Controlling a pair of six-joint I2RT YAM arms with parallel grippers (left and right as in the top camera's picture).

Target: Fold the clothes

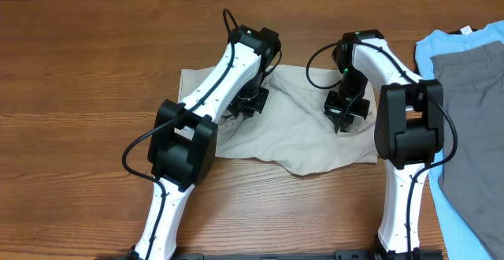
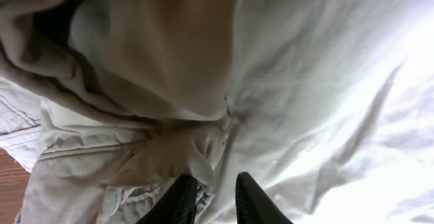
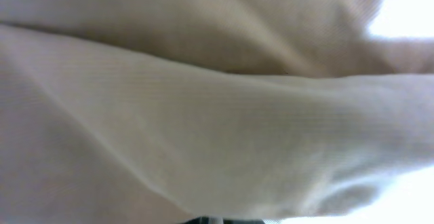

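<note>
L fingers (image 2: pixel 182 198): narrow gap, cloth fold in it, can't tell if gripped. R fingers (image 1: pixel 344 114): closed, down on cloth. Beige shorts (image 1: pixel 307 138) lie rumpled mid-bench (image 1: pixel 79 71), under both arms. Grey garment (image 1: pixel 472 94) at right edge.

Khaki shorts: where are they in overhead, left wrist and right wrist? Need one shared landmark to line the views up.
Overhead: shorts at centre frame, spread on the wooden table.
Left wrist: shorts fill nearly the whole frame, above the left fingers.
Right wrist: shorts fill the frame.
Landmark: the wooden table, a sliver in the left wrist's lower-left corner; the right wrist shows only cloth.
</note>
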